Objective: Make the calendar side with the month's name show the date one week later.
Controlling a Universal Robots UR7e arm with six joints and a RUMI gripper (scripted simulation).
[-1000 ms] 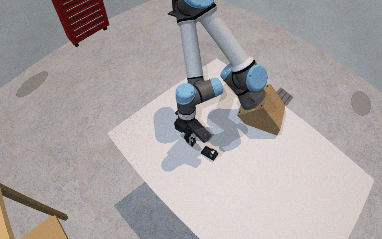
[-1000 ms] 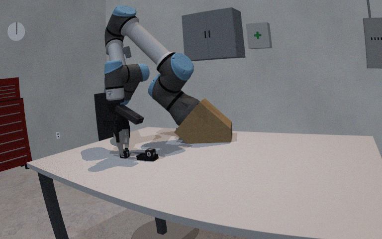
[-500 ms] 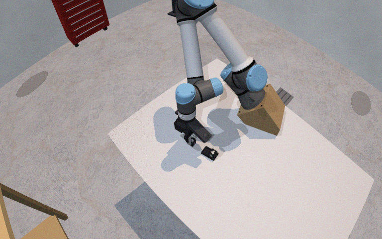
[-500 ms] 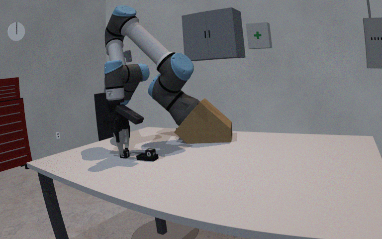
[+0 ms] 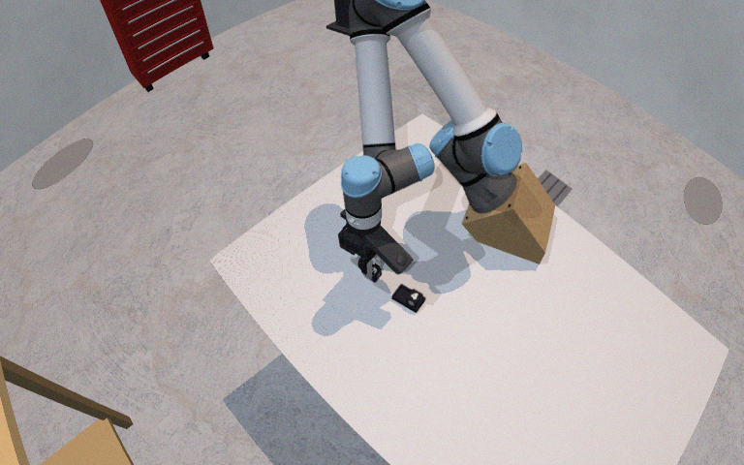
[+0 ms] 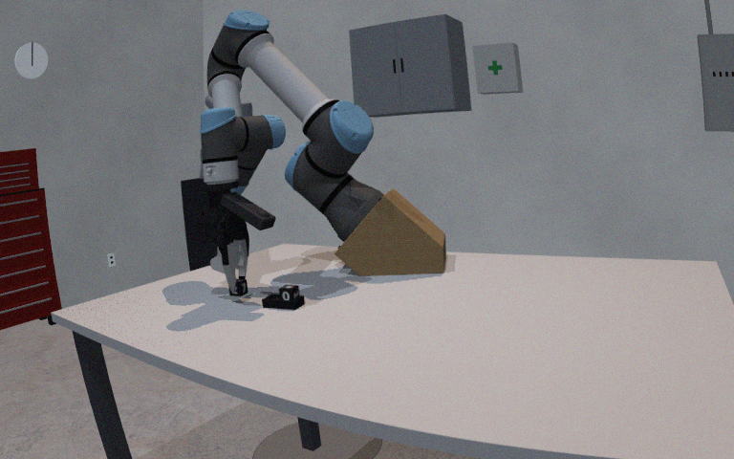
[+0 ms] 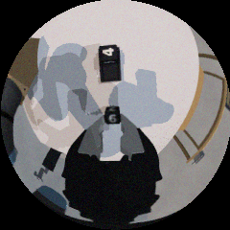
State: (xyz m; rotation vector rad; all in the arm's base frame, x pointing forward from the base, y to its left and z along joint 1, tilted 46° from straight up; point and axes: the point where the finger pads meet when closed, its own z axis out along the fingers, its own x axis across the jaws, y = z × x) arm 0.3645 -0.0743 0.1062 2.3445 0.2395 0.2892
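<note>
From the top, the one arm (image 5: 375,90) (image 6: 290,76) is reaching over the bench (image 5: 526,351) (image 6: 411,335) (image 7: 158,43), its jaws (image 5: 373,271) (image 6: 236,287) pointing down beside the tray (image 5: 403,301) (image 6: 273,302) (image 7: 110,74). One cube (image 5: 415,296) (image 6: 289,294) (image 7: 109,52) is sitting in the tray, showing a 4 on top.

From the exterior, the arm is bending down from its wooden mount (image 6: 400,243); the seated cube is showing a 0 sideways on.

From the wrist, the jaws are gripping a second cube (image 6: 240,287) (image 7: 112,115), near the tray; two cubes and one tray are showing.

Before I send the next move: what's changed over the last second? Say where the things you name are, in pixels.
The pincer (image 5: 374,270) (image 6: 237,286) (image 7: 112,114) has risen slightly, carrying the small black numbered cube (image 5: 376,272) (image 6: 241,287) (image 7: 112,115) upward between its fingers. No release shows. The black rectangular tray (image 5: 401,296) (image 6: 273,302) (image 7: 110,74) and the other black numbered cube (image 5: 415,296) (image 6: 289,293) (image 7: 109,51) on it stayed put.
</note>
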